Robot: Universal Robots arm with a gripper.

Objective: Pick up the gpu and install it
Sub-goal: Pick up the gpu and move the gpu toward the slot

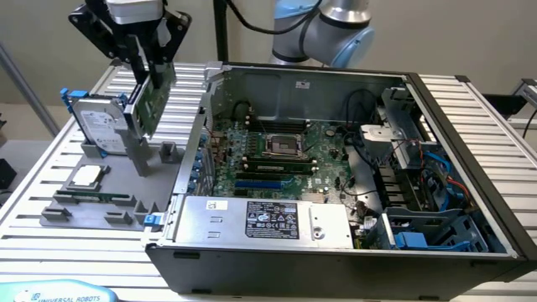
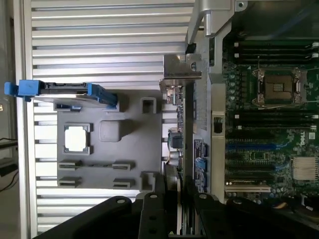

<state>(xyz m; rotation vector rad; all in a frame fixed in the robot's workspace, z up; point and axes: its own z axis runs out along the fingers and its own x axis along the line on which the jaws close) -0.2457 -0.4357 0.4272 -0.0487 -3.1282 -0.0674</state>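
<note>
Claw [image 1: 153, 66] clenched on the gpu [image 1: 151, 100], gripping the card by its upper edge so that it hangs upright and slightly tilted, green board facing the exterior view's right. The card is in the air over the grey holder tray [image 1: 117, 211] on the slatted desk [image 1: 50, 245], outside the open computer case [image 1: 336, 248] and just beside its side wall. Its lower edge is near an upright post of the tray; whether it is fully clear of the post cannot be told. A silver hard drive [image 1: 99, 129] with blue rails stands in the tray just beside the card, and a small square CPU chip [image 1: 88, 176] lies flat nearer the camera.

From the wrist view, the card [image 2: 182, 149] is seen edge-on, its silver bracket at the far end, running parallel to the case wall and the motherboard [image 2: 269, 124].

Judged from this, the grip looks narrow and high, so the card could swing. Steady, upright travel suits it, with enough height to pass the case wall and with the hard drive left untouched.
</note>
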